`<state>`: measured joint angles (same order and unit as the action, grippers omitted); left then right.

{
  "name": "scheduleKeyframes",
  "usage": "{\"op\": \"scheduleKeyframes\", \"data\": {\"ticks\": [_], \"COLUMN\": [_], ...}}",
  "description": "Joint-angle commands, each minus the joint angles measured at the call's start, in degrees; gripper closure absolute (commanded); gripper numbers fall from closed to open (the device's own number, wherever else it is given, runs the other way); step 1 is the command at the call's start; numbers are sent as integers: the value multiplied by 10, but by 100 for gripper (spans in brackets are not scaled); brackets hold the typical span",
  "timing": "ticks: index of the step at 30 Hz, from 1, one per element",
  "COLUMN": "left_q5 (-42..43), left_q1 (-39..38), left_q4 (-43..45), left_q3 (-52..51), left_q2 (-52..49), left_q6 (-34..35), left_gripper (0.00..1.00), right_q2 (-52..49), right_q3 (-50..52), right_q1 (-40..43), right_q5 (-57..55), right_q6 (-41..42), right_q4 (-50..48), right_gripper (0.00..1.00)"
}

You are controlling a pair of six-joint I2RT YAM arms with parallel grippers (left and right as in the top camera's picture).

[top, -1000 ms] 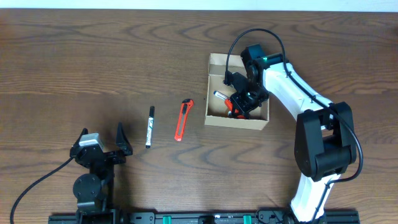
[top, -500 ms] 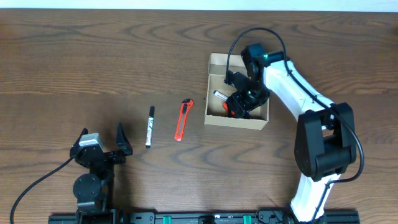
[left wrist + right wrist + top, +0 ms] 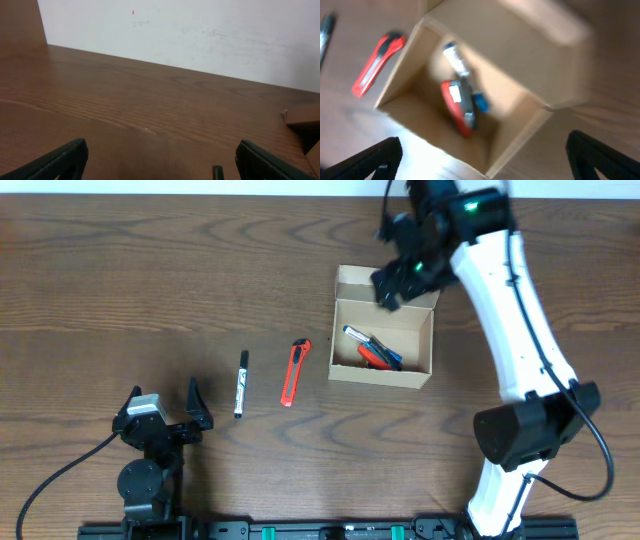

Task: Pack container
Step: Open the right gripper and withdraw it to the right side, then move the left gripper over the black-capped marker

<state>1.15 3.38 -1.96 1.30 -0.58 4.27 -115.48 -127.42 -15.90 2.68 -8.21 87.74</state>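
Hidden / unclear: the right wrist view is motion-blurred. The things inside the container [image 3: 380, 376] read only as a red body [image 3: 456, 107], a white-and-blue pen-like item [image 3: 455, 57] and a dark one lying against it. In the overhead view the right end effector [image 3: 485, 156] and its wrist cover the box's far right corner and part of the flap lid [image 3: 355, 279]. In the left wrist view a tan corner [image 3: 302, 116] is cut off at the right edge; cannot tell what it is.

Right end effector: fingers spread wide, nothing between them, touching nothing. It hangs above the container's far edge, camera looking down into the box.

Left end effector [image 3: 165, 167]: fingers spread wide, empty, well above the bench [image 3: 120, 270] at the near left, well apart from the container.

Container: on the bench right of centre, mouth up, flap folded open on the far side. Its wider side runs roughly left–right in the overhead view. The red body and pen-like items inside lie diagonally, far-left to near-right.

Left of the box: red box cutter [image 3: 293, 372], then black marker [image 3: 240, 383], both lying roughly near–far and apart from each other.
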Motion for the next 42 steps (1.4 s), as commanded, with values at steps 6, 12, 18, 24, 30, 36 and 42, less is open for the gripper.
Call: {"op": "scheduleKeyframes", "data": {"ticks": [6, 12, 18, 24, 30, 36, 42], "left_q5": [-2, -2, -2, -2, 1, 108, 105], "left_q1": [2, 2, 2, 2, 2, 2, 2], "left_q4": [-25, -25, -25, -18, -17, -75, -243], "left_q3": [-10, -10, -10, -10, -8, 113, 327], "left_q2": [4, 4, 4, 4, 4, 2, -57], "left_q6": [0, 0, 0, 0, 0, -44, -162], "left_gripper": [5, 5, 5, 5, 5, 5, 5], "right_q2": [35, 57, 57, 57, 57, 57, 57], "right_q3": [-152, -152, -150, -150, -150, -150, -150], "right_q1": [134, 299, 397, 438, 448, 447, 447], "right_q5": [-141, -101, -48, -47, -48, -48, -48], "right_q6": [59, 87, 110, 110, 110, 110, 110], "right_q4": [33, 33, 38, 50, 59, 59, 59], "right_gripper": [1, 1, 1, 1, 1, 1, 1]}}
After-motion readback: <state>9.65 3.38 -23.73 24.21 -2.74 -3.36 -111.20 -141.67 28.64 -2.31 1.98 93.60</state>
